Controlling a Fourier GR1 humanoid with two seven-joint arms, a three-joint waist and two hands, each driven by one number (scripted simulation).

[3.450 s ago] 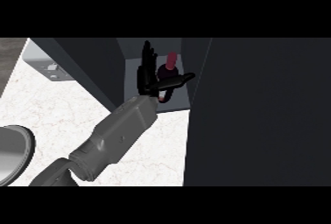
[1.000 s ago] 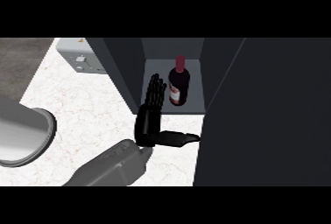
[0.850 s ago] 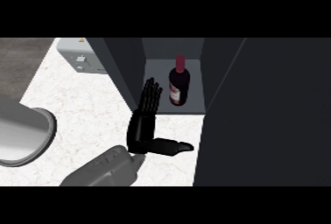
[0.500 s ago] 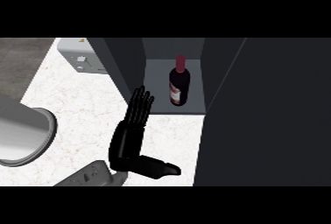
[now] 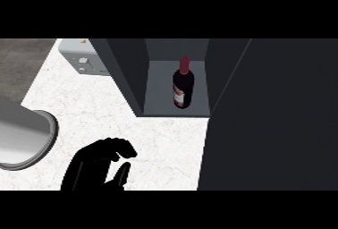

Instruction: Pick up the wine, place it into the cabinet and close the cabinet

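Now wine (image 5: 183, 87) upright inside open cabinet (image 5: 125, 76), near front edge. One hand (image 5: 95, 167) low over desk (image 5: 92, 107), fingers curled, empty; which hand unclear. Risk: door swung carelessly jolts cabinet, bottle topples.

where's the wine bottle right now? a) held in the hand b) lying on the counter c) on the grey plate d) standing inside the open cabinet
d: the wine bottle stands upright inside the open cabinet, apart from the hand low over the counter.
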